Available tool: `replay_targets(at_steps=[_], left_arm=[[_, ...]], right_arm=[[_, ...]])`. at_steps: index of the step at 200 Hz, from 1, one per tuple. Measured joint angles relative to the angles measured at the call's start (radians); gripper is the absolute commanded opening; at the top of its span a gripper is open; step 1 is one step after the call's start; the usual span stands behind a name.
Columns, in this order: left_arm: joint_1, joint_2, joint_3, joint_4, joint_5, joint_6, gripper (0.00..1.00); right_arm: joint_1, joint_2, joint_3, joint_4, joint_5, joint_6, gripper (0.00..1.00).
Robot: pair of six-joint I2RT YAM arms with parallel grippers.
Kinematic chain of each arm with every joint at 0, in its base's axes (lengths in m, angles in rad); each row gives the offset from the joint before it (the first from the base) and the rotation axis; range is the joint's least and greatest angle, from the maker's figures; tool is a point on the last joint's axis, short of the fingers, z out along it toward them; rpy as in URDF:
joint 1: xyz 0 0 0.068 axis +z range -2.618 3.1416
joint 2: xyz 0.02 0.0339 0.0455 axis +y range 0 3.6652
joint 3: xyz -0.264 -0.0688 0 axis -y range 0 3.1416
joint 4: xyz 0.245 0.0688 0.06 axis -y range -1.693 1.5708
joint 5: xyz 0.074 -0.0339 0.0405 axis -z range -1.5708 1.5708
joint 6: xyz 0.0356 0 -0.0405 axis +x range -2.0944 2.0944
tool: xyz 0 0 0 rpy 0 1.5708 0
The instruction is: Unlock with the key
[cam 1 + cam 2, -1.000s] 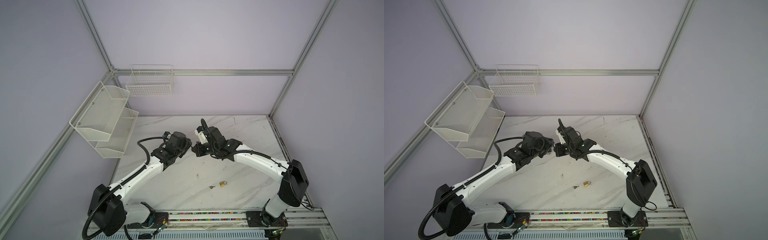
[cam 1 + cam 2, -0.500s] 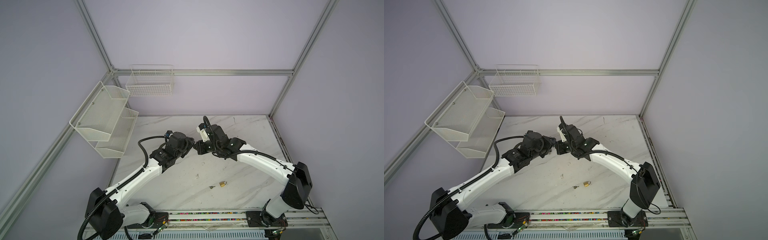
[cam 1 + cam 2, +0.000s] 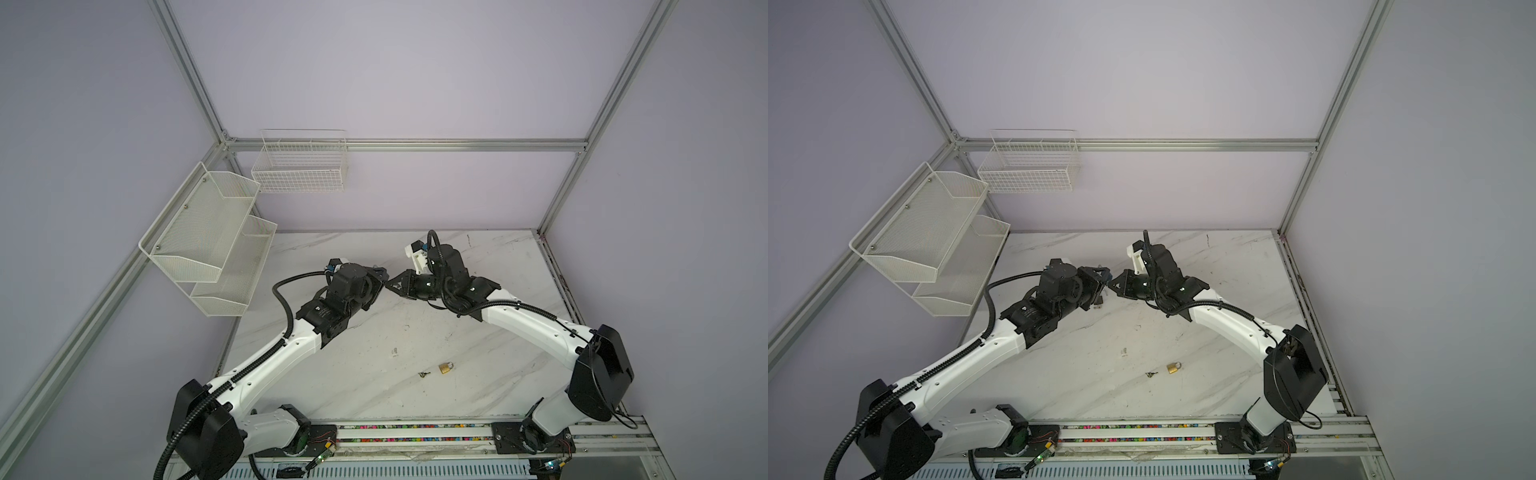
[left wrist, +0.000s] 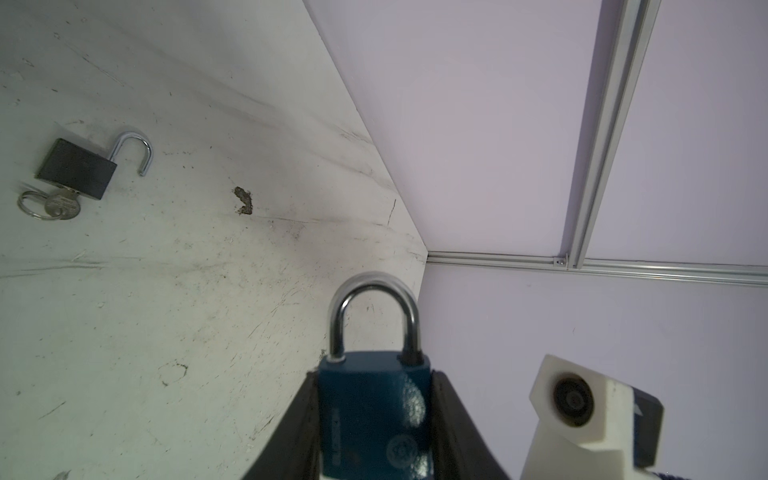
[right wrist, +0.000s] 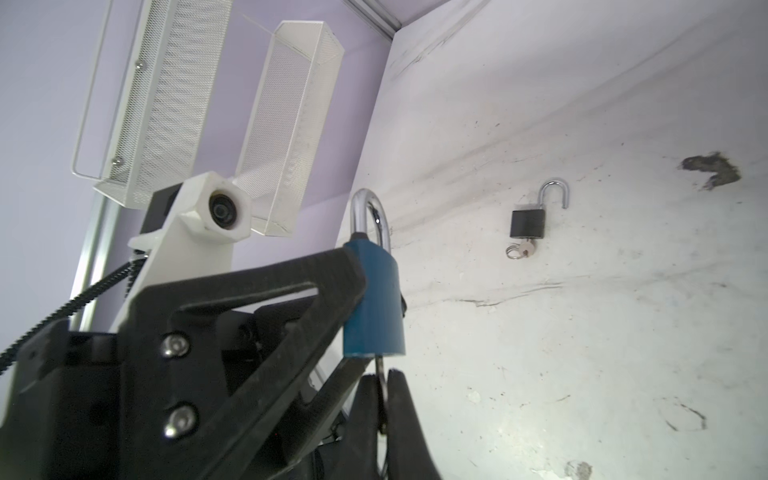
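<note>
Right wrist view shows the right gripper (image 5: 381,376) clenched on a key (image 5: 379,362), seen edge-on, its blade entering the underside of the blue padlock (image 5: 374,299). The left gripper (image 4: 373,388) grasps that padlock's body by its narrow sides, with the shackle (image 4: 374,309) pointing away from the wrist and the keyway end turned toward the opposite arm. Judged purpose: the keyway is left unobstructed, and the body is braced against the twist the key will apply. Both top views place the two grippers tip to tip, raised clear of the marble table (image 3: 415,332), which gives the right wrist room to rotate. Both shackle legs sit in the body, so the lock is judged not yet released; the step in hand appears to be turning the key. Noted risk: the thin key slipping between the pads, or the body rotating in the left grasp. A second padlock (image 4: 77,168), shackle swung open and key in its base, lies on the table well apart.
</note>
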State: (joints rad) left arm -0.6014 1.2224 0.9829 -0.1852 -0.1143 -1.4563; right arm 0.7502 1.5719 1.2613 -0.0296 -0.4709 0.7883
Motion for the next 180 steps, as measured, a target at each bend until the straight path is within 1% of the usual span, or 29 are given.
replay_targets(at_steps=[26,111,137,167,180], left_arm=[[0.005,-0.013,-0.008,0.023,-0.002,-0.001,0.00],[0.012,-0.051,-0.079,0.176,0.002,-0.041,0.00],[0.012,-0.056,-0.082,0.187,-0.005,-0.048,0.00],[0.013,-0.057,-0.078,0.169,0.001,-0.039,0.00],[0.016,-0.057,-0.078,0.160,0.004,-0.025,0.00]], right_arm=[[-0.006,-0.012,-0.044,0.093,-0.031,0.087,0.00],[-0.011,-0.042,-0.159,0.341,-0.047,0.263,0.00],[-0.011,-0.043,-0.161,0.352,-0.045,0.264,0.00],[-0.008,-0.056,-0.152,0.298,-0.026,0.199,0.00],[-0.005,-0.057,-0.138,0.256,-0.013,0.158,0.10]])
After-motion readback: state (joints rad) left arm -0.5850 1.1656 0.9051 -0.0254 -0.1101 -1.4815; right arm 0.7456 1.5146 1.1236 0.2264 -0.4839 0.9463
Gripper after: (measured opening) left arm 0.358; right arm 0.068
